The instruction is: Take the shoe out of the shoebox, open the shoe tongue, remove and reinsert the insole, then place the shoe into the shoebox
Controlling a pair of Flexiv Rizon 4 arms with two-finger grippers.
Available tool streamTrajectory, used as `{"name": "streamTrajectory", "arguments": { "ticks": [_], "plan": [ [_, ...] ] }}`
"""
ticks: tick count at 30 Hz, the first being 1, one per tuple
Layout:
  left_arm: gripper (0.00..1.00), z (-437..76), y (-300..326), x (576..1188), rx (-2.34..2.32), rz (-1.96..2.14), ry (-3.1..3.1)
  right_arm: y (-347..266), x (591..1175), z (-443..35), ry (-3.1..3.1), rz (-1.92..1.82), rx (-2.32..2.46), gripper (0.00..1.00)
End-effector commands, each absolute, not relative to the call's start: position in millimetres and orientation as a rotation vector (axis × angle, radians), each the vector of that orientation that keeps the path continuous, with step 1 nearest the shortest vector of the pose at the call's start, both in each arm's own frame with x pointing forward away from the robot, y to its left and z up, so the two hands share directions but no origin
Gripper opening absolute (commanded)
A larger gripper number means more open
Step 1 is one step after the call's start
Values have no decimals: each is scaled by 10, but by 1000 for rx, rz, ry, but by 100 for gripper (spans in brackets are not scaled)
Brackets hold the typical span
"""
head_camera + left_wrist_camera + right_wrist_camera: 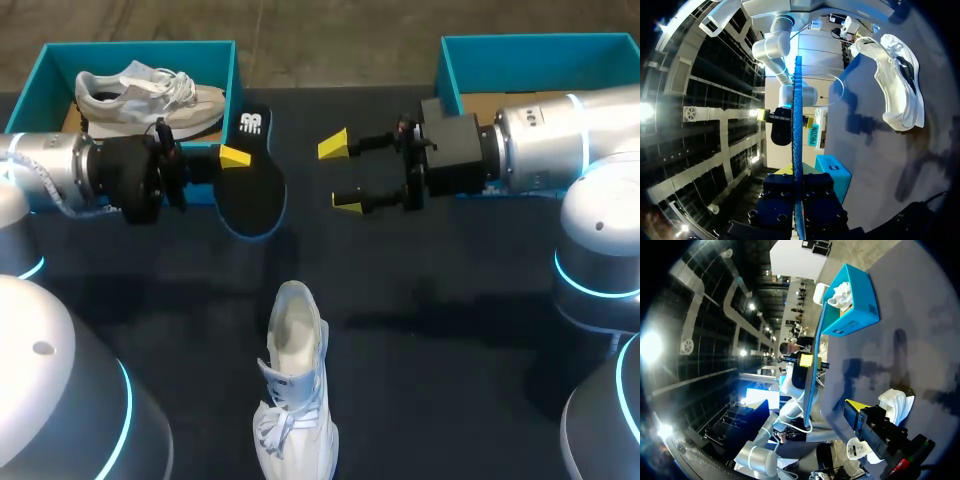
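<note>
Black insole: out of the shoe and held off the tabletop near the middle of its far edge, between the two boxes. Both wrist views show it edge-on, as a thin blue-rimmed line.
Left gripper: clamped on the insole's side edge, one yellow tip lying on top of it.
Right gripper: fingers spread wide and holding nothing, just beside the insole and facing it.
Shoe: white, lying at the middle of the near edge, with the heel opening toward the far edge and the laces toward the near edge.
Right shoebox: teal, at the far right corner, with bare cardboard floor showing. It is probably the box meant to receive the shoe.
Left shoebox: at the far left corner, with a second shoe lying inside.
Step in hand: the insole looks fully removed, so reinsertion seems to come next.
Doing it well: the left arm should keep a firm pinch so the soft insole does not sag or twist, turn its toe end toward the shoe's toe, and slide it in flat. The free right arm would best pin the shoe or hold the tongue back, since a light shoe is likely to skid.
Hidden: the left arm's lower finger sits under the insole. The shoe's toe is cut off at the near edge. Whether the tongue is pulled open cannot be told. The right arm covers part of the right shoebox.
</note>
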State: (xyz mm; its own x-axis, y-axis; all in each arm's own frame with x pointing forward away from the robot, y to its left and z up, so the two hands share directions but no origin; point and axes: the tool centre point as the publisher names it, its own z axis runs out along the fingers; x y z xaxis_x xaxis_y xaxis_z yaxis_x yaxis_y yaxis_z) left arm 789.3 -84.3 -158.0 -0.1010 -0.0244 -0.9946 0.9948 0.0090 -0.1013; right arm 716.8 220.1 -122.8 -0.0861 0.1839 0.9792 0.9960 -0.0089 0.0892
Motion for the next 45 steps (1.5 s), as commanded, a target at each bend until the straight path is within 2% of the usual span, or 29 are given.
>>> {"name": "streamTrajectory", "arguments": {
  "ticks": [1,11,25,26,27,29,32,33,34,39,42,45],
  "plan": [
    [0,-1629,-904,7878,1109,-1293,1256,2232,7176,-1237,-1412,-1185,-1317,100],
    [0,-1626,-1105,7894,1167,-1144,1221,2316,7195,-1276,-1399,-1144,-1322,100],
    [0,-1647,-1161,7965,1164,-1133,1218,2381,7161,-1383,-1392,-1138,-1323,100],
    [0,-1647,-1161,7965,1164,-1133,1218,2395,7170,-1387,-1393,-1138,-1323,94],
    [0,-1647,-1161,7965,1164,-1133,1218,2410,7184,-1394,-1395,-1137,-1324,83],
    [0,-1647,-1161,7965,1164,-1133,1218,2451,7214,-1405,-1404,-1122,-1324,76],
    [0,-1647,-1161,7965,1164,-1133,1218,2511,7265,-1434,-1407,-1106,-1318,78],
    [0,-1647,-1161,7965,1164,-1133,1218,2527,7273,-1435,-1408,-1103,-1320,67],
    [0,-1647,-1161,7965,1164,-1133,1218,2535,7283,-1441,-1405,-1101,-1319,64],
    [0,-1647,-1161,7965,1164,-1133,1218,2583,7318,-1471,-1400,-1096,-1320,71],
    [0,-1647,-1161,7965,1164,-1133,1218,2614,7325,-1477,-1399,-1097,-1317,69],
    [0,-1647,-1161,7965,1164,-1133,1218,2632,7328,-1493,-1399,-1100,-1316,59]
  ]
}}
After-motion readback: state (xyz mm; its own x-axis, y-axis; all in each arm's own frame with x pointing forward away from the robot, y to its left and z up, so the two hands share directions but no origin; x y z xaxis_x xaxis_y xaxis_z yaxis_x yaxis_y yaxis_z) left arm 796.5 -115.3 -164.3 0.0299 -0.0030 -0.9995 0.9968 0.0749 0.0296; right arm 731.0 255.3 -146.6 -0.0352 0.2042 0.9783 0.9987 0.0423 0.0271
